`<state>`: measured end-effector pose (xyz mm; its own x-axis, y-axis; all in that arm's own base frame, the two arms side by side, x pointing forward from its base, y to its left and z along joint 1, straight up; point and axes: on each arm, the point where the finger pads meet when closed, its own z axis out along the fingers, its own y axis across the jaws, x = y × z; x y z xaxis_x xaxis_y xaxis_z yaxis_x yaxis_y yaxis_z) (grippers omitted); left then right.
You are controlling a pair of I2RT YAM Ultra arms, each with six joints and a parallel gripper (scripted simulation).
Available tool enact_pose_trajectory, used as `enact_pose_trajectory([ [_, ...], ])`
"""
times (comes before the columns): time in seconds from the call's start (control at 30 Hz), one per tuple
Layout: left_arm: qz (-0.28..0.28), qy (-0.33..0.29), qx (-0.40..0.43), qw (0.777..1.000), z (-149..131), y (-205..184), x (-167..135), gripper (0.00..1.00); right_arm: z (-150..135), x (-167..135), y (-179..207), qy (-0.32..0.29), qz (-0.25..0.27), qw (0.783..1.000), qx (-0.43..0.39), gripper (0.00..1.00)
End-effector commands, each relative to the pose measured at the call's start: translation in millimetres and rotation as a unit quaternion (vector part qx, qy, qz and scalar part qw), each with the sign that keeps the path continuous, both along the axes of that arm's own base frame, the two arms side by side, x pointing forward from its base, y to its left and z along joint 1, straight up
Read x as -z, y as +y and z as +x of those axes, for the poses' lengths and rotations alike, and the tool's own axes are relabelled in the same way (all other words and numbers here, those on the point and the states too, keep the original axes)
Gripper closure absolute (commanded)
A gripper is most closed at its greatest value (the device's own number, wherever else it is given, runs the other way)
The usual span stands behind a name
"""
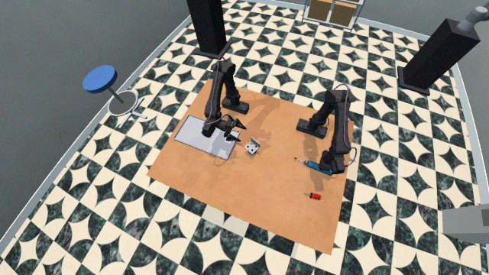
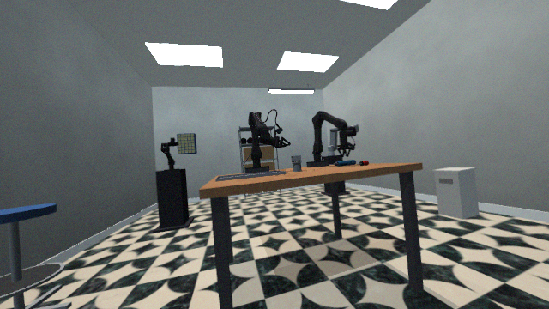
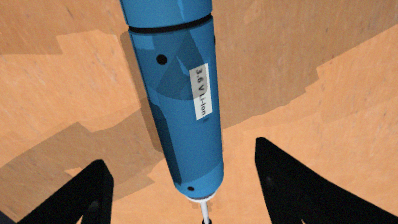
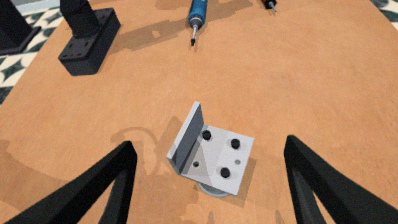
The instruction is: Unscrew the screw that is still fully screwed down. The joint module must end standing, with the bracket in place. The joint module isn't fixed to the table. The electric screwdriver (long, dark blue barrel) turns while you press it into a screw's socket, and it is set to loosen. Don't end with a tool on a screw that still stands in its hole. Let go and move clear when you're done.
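Note:
The grey L-shaped bracket [image 4: 212,150] [image 1: 252,146] sits on the round joint module [image 4: 215,189], which stands on the table. Three black screws stand proud of the bracket. A small dark one [image 4: 195,163] sits flush near the upright flange. My right gripper [image 4: 207,146] is open and empty, hovering above the bracket [image 1: 234,131]. The blue electric screwdriver [image 3: 180,100] [image 1: 313,165] lies flat on the table. My left gripper [image 3: 181,159] is open just above it, one finger on each side of the barrel, not touching it.
A small red screwdriver [image 1: 314,196] lies near the table's front right. A grey mat [image 1: 205,137] lies under the right arm. The left arm's base [image 4: 87,42] stands beyond the bracket. The table edge runs close to the left gripper [image 1: 329,168].

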<state>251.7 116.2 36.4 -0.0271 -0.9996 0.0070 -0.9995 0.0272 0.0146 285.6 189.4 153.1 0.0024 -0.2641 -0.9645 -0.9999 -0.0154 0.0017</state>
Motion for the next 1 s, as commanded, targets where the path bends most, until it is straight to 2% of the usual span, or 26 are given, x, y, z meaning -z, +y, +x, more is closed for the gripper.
enact_pose_trajectory([
  [0.0,0.012,-0.026,0.009,1.0,11,2,-17,0.35,2,-24,2,-0.027,0.012,1.0,-0.006,0.14],
  [0.2,0.012,-0.026,0.009,1.0,11,2,-17,0.35,3,-21,2,-0.02,0.011,1.0,-0.006,0.14],
  [0.6,0.012,-0.026,0.009,1.0,11,2,-17,0.35,41,-20,-47,0.077,-0.078,0.987,0.116,0.14],
  [0.77,0.012,-0.026,0.009,1.0,11,2,-17,0.35,38,-20,-41,0.077,-0.079,0.988,0.106,0.14],
  [0.97,0.012,-0.026,0.009,1.0,11,2,-17,0.35,54,-22,-74,0.127,-0.107,0.97,0.179,0.14],
])
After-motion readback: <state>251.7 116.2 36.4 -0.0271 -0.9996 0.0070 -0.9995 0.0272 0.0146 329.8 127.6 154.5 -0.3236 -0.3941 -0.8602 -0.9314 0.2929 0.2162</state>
